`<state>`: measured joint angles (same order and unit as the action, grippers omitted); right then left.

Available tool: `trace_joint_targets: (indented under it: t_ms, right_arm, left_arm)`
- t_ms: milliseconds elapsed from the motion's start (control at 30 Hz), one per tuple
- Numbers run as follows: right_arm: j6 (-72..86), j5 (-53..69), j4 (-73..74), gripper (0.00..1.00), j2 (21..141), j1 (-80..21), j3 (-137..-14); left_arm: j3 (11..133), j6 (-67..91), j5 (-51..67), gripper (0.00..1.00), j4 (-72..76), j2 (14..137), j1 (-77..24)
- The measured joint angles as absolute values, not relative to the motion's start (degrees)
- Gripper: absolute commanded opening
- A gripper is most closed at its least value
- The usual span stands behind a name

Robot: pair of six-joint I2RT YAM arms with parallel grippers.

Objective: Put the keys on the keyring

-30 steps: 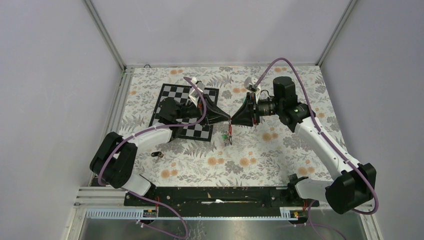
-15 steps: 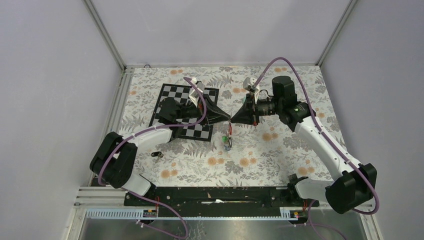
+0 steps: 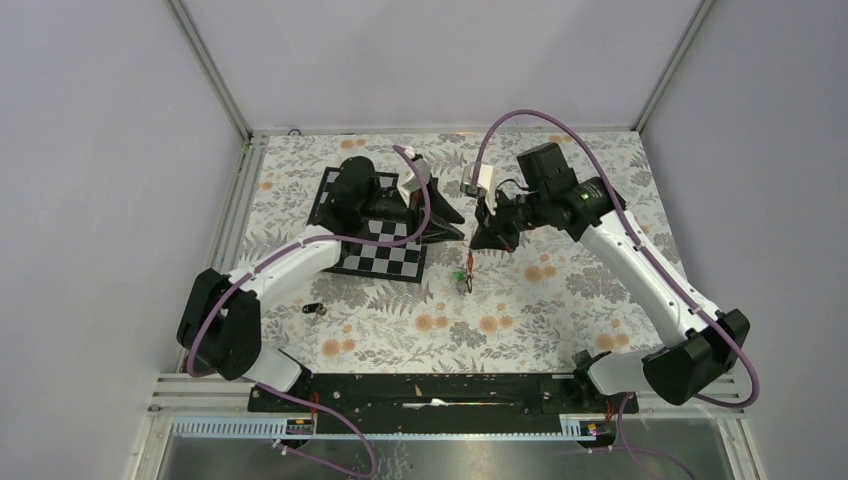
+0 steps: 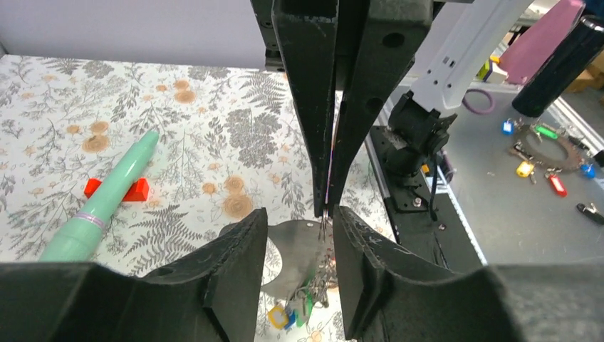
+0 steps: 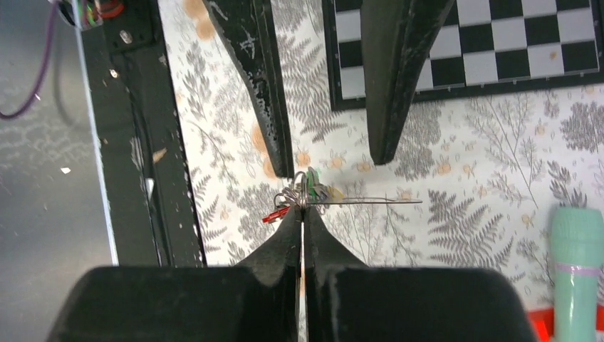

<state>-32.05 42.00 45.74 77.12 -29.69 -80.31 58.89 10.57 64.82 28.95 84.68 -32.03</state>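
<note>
Both arms meet over mid-table (image 3: 560, 300), just right of the checkerboard (image 3: 385, 258).

Right gripper (image 5: 303, 212): fingers pressed together and clamped on the keyring (image 5: 370, 201). In the right wrist view the thin grey wire is edge-on, running as a straight line from the tips out to the right.

Keys (image 5: 310, 191): bunched on the wire right at the right tips. Red and green tags show in the right wrist view; blue, yellow and green show in the left wrist view, where the bunch hangs below the tips. From above, the bunch sits just under the point where the two grippers meet, over the flowered cloth. Cannot tell whether the lowest tags touch the cloth.

Left gripper (image 4: 299, 214): fingers apart, nothing pinched. They stand either side of the right gripper's tips and the wire. In the right wrist view one left fingertip (image 5: 283, 165) is just beside the bunch; cannot tell whether it touches. The other fingertip is well clear of the wire.

Teal tube (image 4: 100, 203) lies tilted on the cloth behind the grippers, resting across a small red block (image 4: 135, 190).

A small dark object (image 3: 315, 309) lies on the cloth near the left arm, well apart from the keys. It is too small to identify.
</note>
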Motion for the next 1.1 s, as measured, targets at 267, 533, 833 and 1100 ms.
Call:
trace_joint_targets:
  t_ms: [267,533,833,1100]
  right_arm:
    - [-35.4,35.4,55.2,0.0,80.5,-31.5,-85.1]
    - [-35.8,34.9,57.2,0.0,81.6,-31.9,-86.4]
    - [-35.7,35.0,57.5,0.0,81.9,-31.9,-86.4]
    - [-35.7,35.0,57.4,0.0,81.9,-32.0,-86.4]
  left_arm:
    - [60.0,-0.2,65.4,0.38,16.3,84.7,-33.0]
    - [60.4,-3.1,65.8,0.41,14.6,85.6,-35.3]
    - [60.4,-1.6,65.8,0.21,15.9,86.9,-36.5]
    - [60.4,0.3,65.8,0.09,18.4,87.4,-36.5]
